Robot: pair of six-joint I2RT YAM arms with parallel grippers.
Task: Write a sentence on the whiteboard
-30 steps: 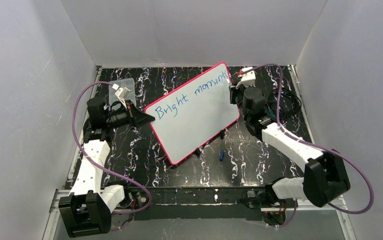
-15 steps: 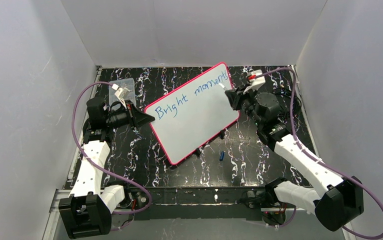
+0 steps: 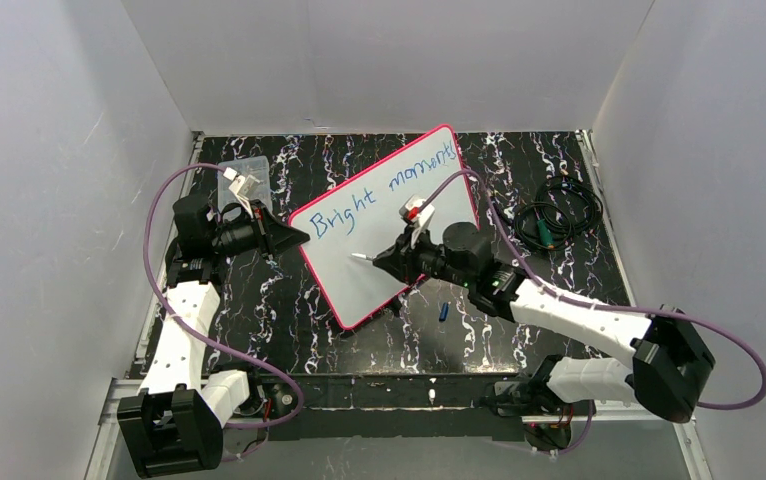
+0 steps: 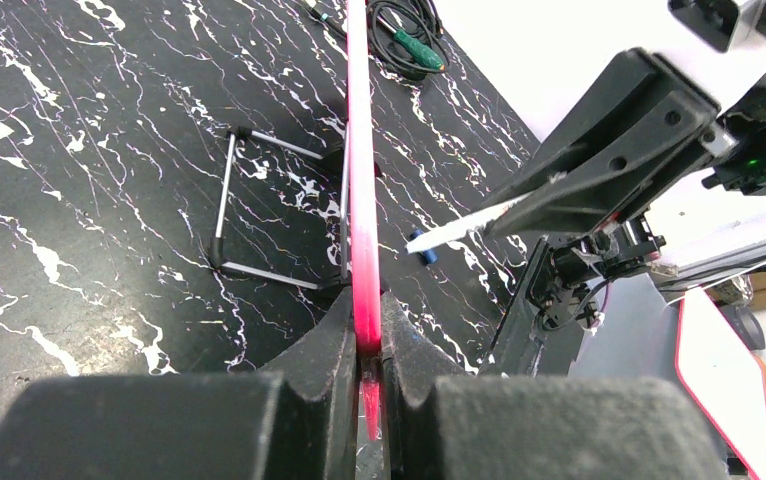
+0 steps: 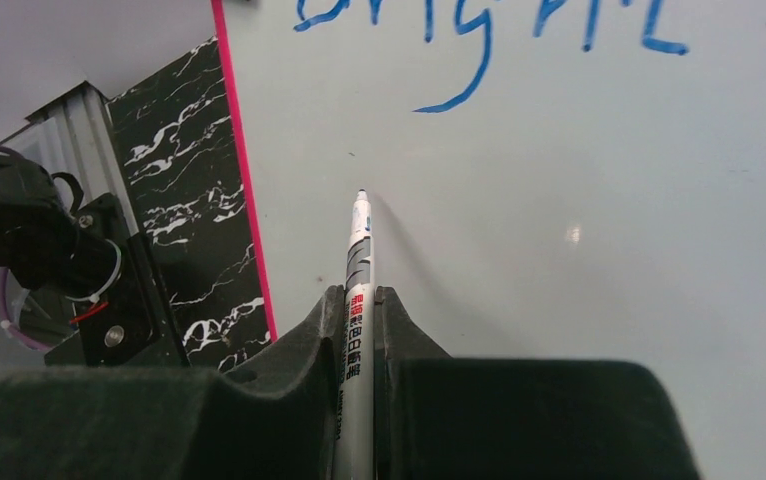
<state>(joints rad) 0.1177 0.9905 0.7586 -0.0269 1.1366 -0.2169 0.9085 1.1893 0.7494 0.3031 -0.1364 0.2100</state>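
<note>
The whiteboard (image 3: 354, 290), white with a pink-red rim, stands tilted on the dark marbled table. The sentence (image 3: 384, 188) reads "Bright moments" in blue along its upper part. My left gripper (image 3: 294, 237) is shut on the board's left rim, and the left wrist view shows the pink edge (image 4: 359, 150) pinched between its fingers (image 4: 366, 320). My right gripper (image 3: 384, 262) is shut on a white marker (image 3: 364, 258) over the board's lower middle. In the right wrist view the marker (image 5: 359, 270) points at bare board (image 5: 559, 200) below the writing (image 5: 459, 60), its tip at or just off the surface.
A small blue cap (image 3: 442, 311) lies on the table in front of the board. A coiled black cable (image 3: 549, 220) sits at the right. A clear plastic box (image 3: 244, 175) stands at the back left. The board's wire stand (image 4: 259, 210) rests behind it.
My right arm has swung with the marker from the board's upper right corner down and left to its lower middle. The left gripper and the board have not moved.
</note>
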